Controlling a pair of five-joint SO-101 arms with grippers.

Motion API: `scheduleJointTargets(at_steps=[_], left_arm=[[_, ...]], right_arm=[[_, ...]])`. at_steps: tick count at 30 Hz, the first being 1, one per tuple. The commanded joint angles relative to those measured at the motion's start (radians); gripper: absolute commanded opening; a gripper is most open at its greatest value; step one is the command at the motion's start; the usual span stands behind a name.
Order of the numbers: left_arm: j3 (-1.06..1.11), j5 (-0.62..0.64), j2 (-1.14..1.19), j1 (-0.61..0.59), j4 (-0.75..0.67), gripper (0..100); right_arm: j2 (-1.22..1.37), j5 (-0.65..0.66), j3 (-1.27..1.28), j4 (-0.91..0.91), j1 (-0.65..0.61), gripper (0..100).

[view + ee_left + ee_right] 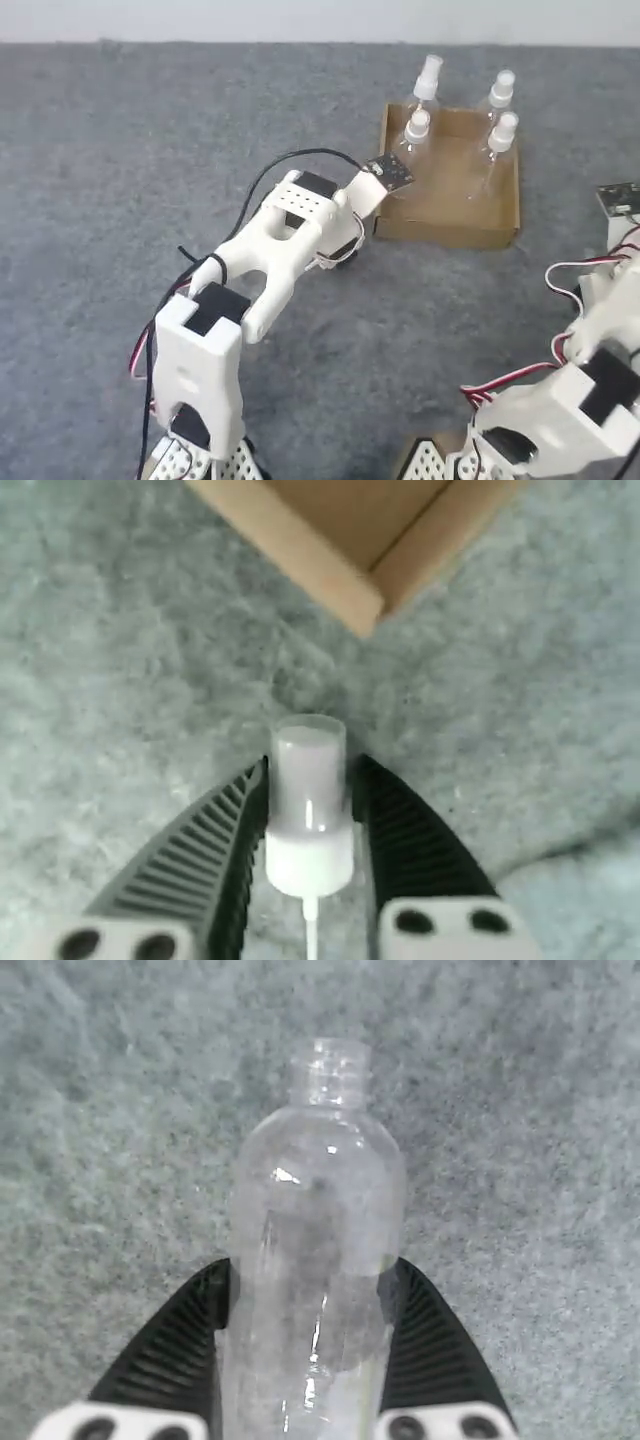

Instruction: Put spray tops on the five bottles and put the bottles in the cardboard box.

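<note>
My left gripper [305,772] is shut on a white spray top [308,800], whose thin tube points back toward the wrist. It hovers over grey carpet just short of a corner of the cardboard box [345,585]. My right gripper [312,1272] is shut on a clear bottle [315,1210] with an open, bare neck, held over the carpet. In the high view, the cardboard box [450,228] holds several upright bottles [415,132] fitted with white spray tops. The left arm [300,215] stretches to the box's near left corner, and the right arm [600,340] stands at the right edge.
Grey carpet [150,150] covers the whole table. Cables loop around the left arm [270,175] and the right arm [565,290]. Open carpet lies left of the box and between the two arms.
</note>
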Motion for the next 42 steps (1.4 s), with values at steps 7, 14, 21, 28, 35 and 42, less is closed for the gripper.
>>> scheduleJointTargets(at_steps=[7, 14, 21, 28, 35, 42], left_arm=[[-0.025, 0.210, -0.344, -0.095, 0.066, 2], [0.097, 0.304, -0.586, -0.133, 0.077, 2], [0.363, 0.387, -0.836, -0.133, -0.034, 2], [0.550, 0.422, -0.936, -0.184, -0.167, 3], [0.644, 0.463, -0.934, -0.209, -0.272, 3], [0.737, 0.542, -0.934, -0.210, -0.371, 3]], right_arm=[[-0.012, -0.008, -0.043, 0.010, -0.004, 0.6], [-0.016, -0.009, -0.049, 0.010, -0.008, 0.7], [-0.016, -0.009, -0.049, 0.012, -0.010, 15.1], [-0.010, -0.014, -0.106, 0.084, -0.022, 24.5], [-0.007, -0.015, -0.273, 0.275, -0.056, 26.7], [-0.005, -0.015, -0.310, 0.338, -0.130, 26.5]])
